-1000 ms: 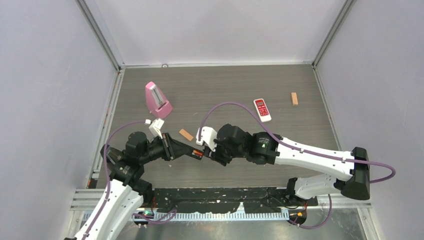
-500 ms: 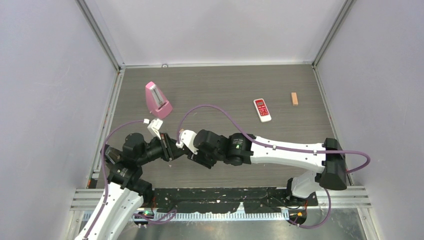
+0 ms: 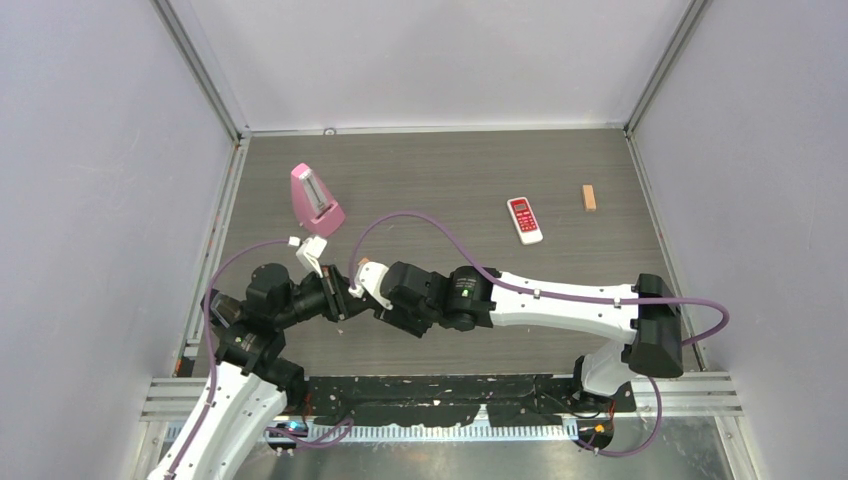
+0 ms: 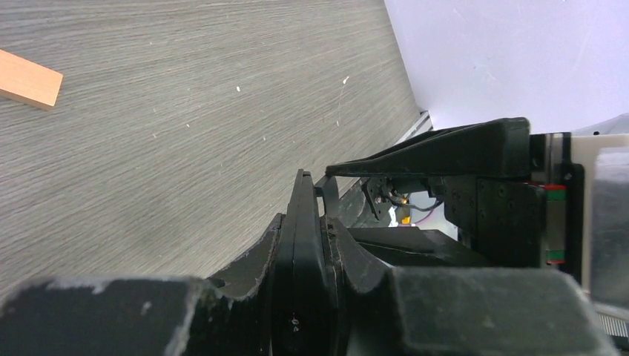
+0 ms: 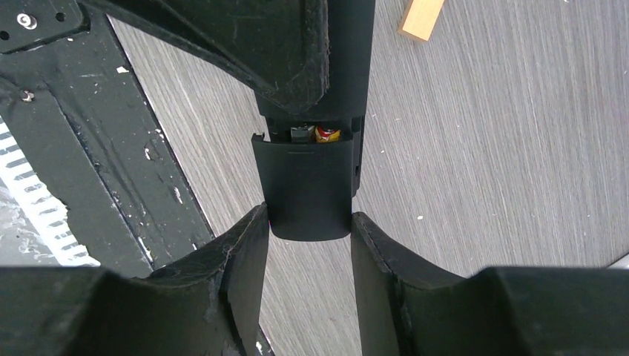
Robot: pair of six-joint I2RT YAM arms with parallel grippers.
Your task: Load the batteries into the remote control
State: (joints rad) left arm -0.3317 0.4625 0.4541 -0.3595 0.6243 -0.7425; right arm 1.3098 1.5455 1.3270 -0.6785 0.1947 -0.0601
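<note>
The black remote control (image 4: 303, 194) shows edge-on, with my left gripper (image 4: 305, 222) shut on it, well above the table's near left. In the right wrist view its battery bay is partly uncovered, and an orange-red battery (image 5: 326, 134) lies inside. A black battery cover (image 5: 308, 185) sits over the bay's lower end, and my right gripper (image 5: 309, 222) is shut on the cover's sides. From above, the two grippers meet, left (image 3: 345, 300) and right (image 3: 385, 308), and hide the remote.
A white and red remote (image 3: 524, 219) lies at the back right, with a tan wooden block (image 3: 589, 197) beyond it. A pink metronome (image 3: 316, 199) stands at the back left. Another tan block (image 5: 421, 18) lies just behind the grippers. The black base rail (image 5: 89, 148) runs close by.
The right arm has swung left and brought its gripper up against the left gripper. The left arm has barely moved. Both grips are unchanged.
</note>
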